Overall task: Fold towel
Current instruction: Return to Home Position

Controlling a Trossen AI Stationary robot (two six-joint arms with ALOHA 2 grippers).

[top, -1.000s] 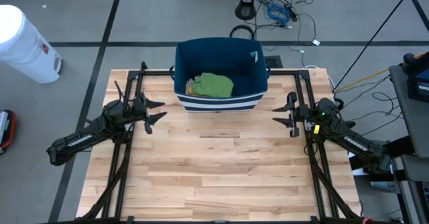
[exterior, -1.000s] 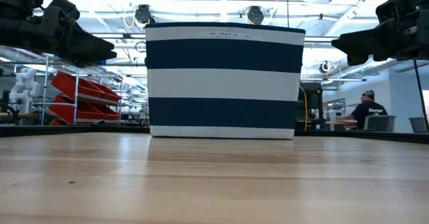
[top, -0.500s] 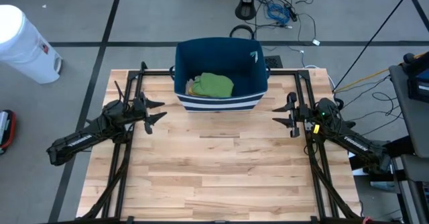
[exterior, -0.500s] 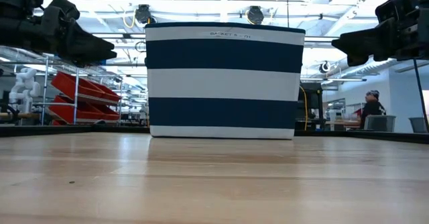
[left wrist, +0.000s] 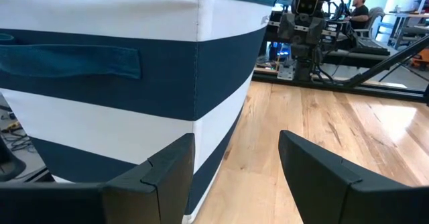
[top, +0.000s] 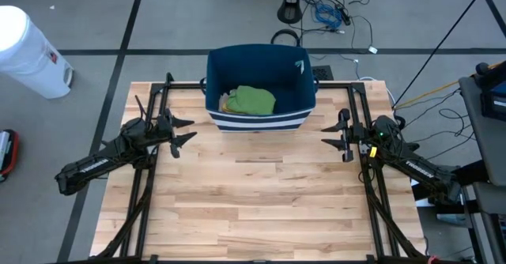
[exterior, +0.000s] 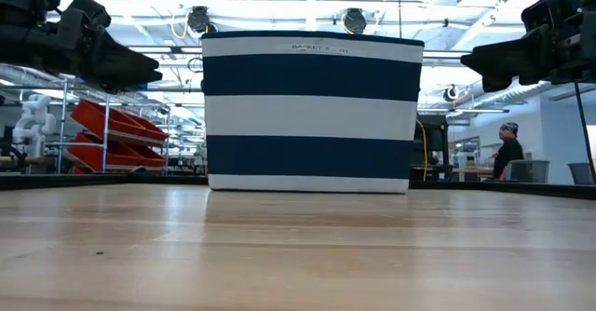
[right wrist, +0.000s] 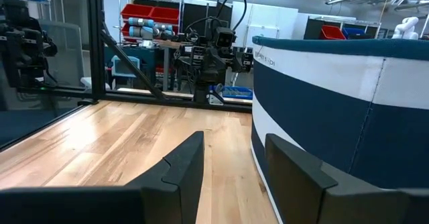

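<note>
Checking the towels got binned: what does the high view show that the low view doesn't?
Only high: the green towel lying inside the blue bin. Only low: the bin's full striped front and a person in the room behind. Both: the bin, flanked by the left gripper and right gripper, both off the table.

Pale wooden table (top: 253, 201), striped blue bin (top: 259, 120) at its far edge
</note>
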